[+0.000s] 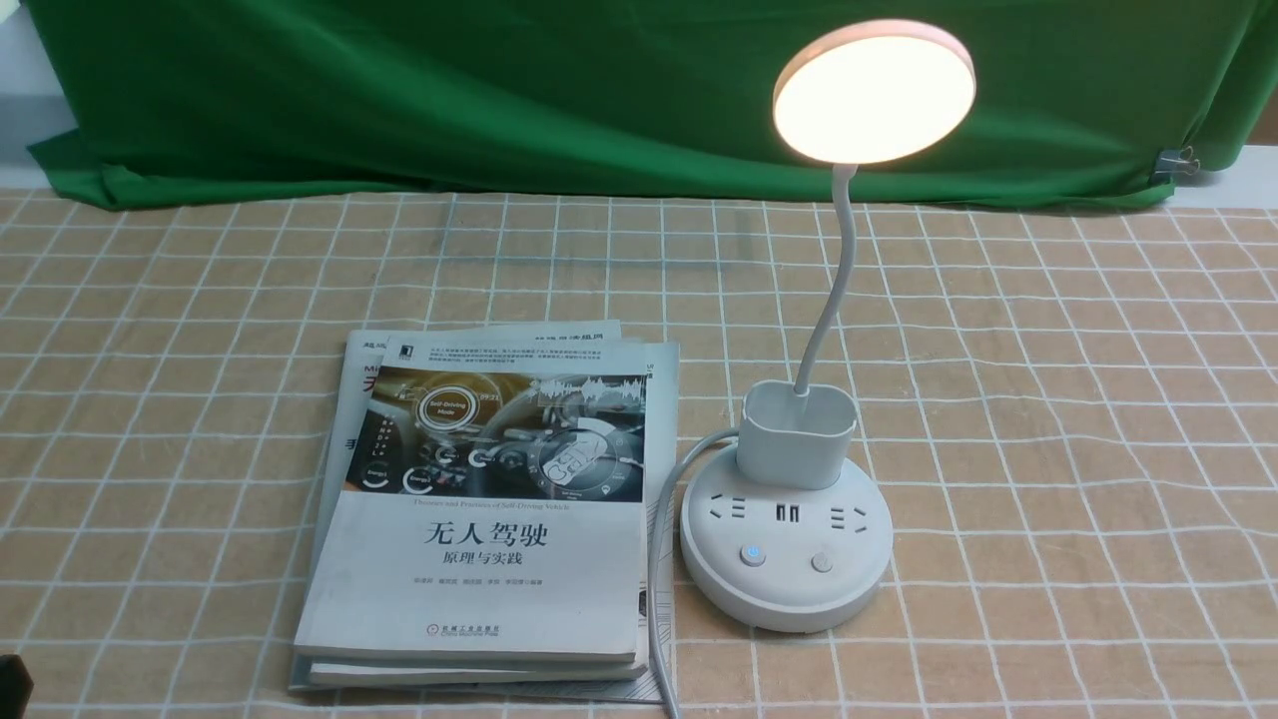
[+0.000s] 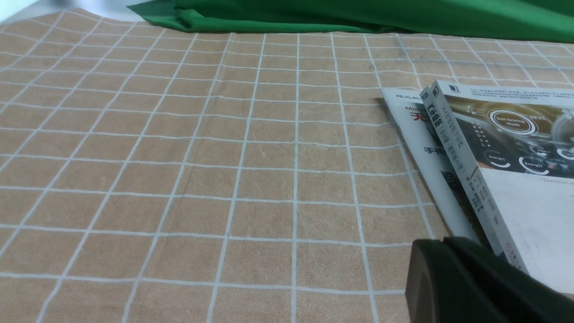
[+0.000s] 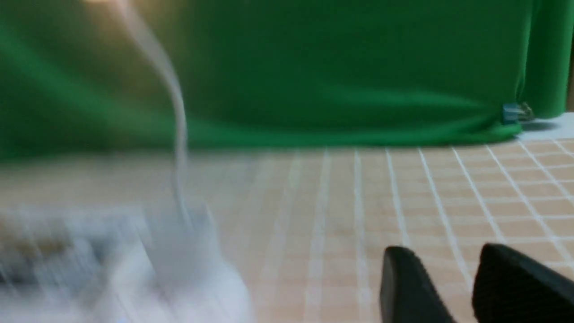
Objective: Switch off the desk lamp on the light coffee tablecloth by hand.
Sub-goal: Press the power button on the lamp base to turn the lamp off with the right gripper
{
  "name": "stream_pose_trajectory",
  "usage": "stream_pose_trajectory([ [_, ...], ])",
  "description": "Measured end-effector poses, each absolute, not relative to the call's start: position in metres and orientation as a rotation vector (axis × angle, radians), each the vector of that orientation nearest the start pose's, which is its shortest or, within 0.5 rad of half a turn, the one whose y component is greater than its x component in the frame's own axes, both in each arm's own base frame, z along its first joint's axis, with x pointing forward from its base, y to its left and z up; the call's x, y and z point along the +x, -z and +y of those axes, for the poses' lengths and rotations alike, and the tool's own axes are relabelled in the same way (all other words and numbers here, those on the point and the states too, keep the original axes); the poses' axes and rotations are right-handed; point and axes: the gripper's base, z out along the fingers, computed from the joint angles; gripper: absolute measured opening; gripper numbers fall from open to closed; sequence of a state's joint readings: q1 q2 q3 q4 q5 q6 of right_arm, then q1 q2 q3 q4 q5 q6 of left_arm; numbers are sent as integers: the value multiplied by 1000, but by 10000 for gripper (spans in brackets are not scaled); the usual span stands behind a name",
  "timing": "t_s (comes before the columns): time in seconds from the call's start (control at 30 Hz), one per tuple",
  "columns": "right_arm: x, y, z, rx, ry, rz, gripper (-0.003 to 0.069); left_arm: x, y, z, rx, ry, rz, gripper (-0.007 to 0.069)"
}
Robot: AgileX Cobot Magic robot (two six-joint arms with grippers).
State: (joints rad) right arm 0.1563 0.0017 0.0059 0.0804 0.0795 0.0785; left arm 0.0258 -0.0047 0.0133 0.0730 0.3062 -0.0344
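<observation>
While the desk lamp (image 1: 786, 524) shines: approach step, nothing pressed yet.
Right claw (image 3: 444, 253): jaws apart, empty.
Left claw (image 2: 444, 246): seemingly closed, empty.
Next: probably press the lit button (image 1: 753, 555) squarely.

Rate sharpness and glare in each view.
Front view: sharp, but the white bendy-necked desk lamp has a blown-out glowing disc. Left wrist view: crisp across the tan white-gridded tablecloth. Right wrist view: heavy blur smears the lamp and nearer cloth.

Left claw (image 2: 445, 247) and right claw (image 3: 441, 269) are matte black, rounded.
</observation>
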Motion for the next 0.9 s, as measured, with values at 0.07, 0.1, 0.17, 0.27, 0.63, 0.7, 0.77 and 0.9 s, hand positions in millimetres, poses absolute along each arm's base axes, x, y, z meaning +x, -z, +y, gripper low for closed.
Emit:
stream_pose_trajectory([
  [0.07,56,-212,9,135,-398,1490,241,54,-181,3,-7,-63,1798,5],
  [0.1,56,-214,9,168,-435,1469,241,54,-181,3,-7,-63,1798,5],
  [0.17,55,-218,8,236,-518,1416,241,54,-181,3,-7,-63,1798,5],
  [0.27,55,-222,8,265,-560,1371,241,54,-181,3,-7,-63,1798,5],
  [0.63,68,-269,19,140,-524,1702,38,54,-181,3,-7,-64,1798,5],
  [0.7,79,-285,25,55,-459,1866,38,54,-181,3,-7,-64,1798,5],
  [0.77,92,-290,30,-12,-401,2033,38,54,-181,3,-7,-64,1798,5],
  [0.9,131,-289,42,-192,-264,2430,40,54,-181,3,-7,-64,1798,5],
])
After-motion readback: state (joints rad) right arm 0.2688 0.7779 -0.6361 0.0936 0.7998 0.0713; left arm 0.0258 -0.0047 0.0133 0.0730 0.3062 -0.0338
